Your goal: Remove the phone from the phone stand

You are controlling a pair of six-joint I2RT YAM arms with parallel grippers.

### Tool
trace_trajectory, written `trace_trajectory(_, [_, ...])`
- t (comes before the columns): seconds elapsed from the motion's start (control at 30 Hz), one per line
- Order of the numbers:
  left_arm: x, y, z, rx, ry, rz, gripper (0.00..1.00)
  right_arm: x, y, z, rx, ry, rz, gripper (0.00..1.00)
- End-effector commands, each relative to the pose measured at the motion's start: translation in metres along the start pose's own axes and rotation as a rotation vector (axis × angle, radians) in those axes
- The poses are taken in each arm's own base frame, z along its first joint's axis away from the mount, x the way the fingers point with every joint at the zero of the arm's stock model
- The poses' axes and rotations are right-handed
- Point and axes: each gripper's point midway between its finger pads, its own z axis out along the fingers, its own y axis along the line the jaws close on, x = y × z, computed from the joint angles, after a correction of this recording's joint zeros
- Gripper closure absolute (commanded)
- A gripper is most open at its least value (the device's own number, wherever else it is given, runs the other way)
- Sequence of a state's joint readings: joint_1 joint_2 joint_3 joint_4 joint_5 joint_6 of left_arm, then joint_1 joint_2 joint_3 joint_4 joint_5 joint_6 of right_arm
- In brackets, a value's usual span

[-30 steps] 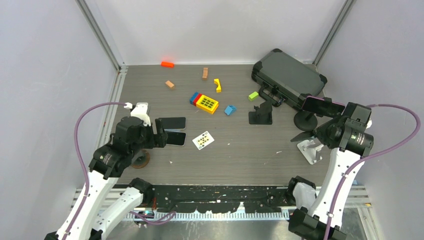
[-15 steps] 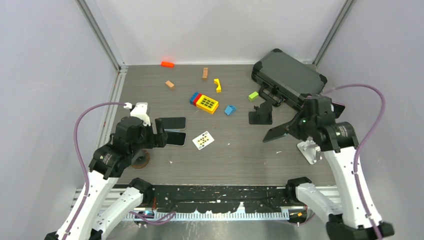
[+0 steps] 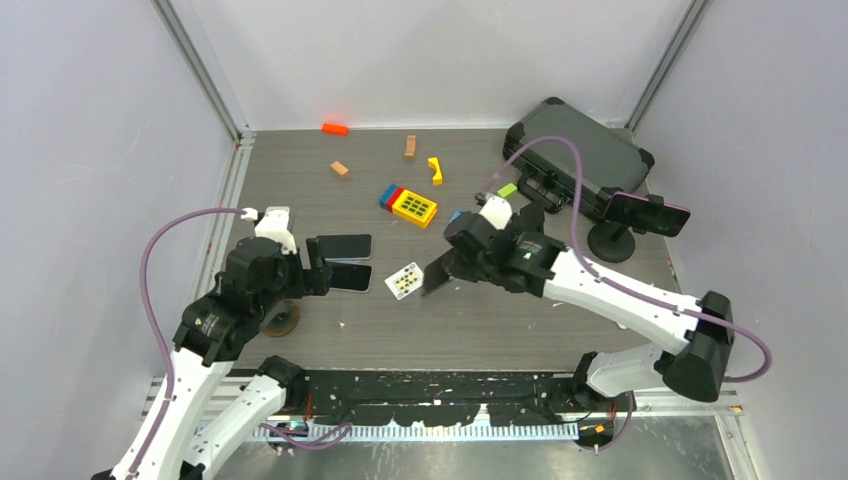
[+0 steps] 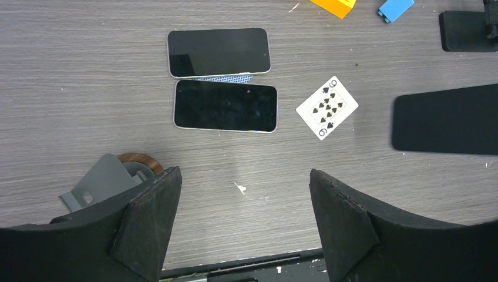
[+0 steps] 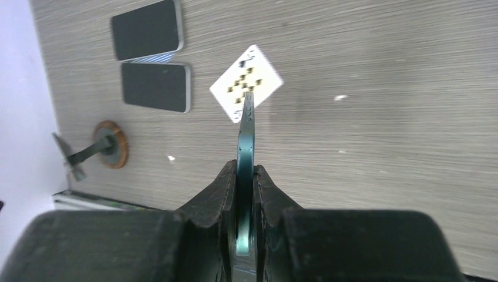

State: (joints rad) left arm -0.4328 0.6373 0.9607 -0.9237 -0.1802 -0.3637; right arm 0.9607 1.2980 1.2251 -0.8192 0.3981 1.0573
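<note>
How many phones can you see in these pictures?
4. Two lie flat at the left, far phone and near phone; a third phone is clamped in the right gripper beside the playing card; a fourth phone sits on the stand, far right. The closed case could hide more.

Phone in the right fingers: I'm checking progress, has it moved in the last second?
Yes. The phone, clamped in the right fingers, went left, from near the black case to beside the playing card.

White links, black joints on left arm, right arm. Each wrist trails purple cable. Black wedge fingers on left gripper, 7 and 5 o'clock.
</note>
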Motion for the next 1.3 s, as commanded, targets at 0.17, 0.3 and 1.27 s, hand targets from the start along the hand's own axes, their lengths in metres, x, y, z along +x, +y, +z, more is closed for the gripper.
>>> trace_trajectory(0.17, [-0.013, 0.002, -0.002, -0.015, -0.068, -0.021, 0.16, 0.027, 0.122, 0.025, -0.391, -0.012, 0.162, 1.00])
trace_trajectory(0.3, [-0.014, 0.004, -0.004, -0.022, -0.076, -0.025, 0.15, 0.049, 0.148, 0.038, -0.473, 0.050, 0.183, 1.00])
trace_trajectory(1.27, [-0.016, 0.007, -0.009, -0.028, -0.105, -0.031, 0.14, -0.050, 0.076, 0.127, -0.395, 0.084, 0.129, 0.99])
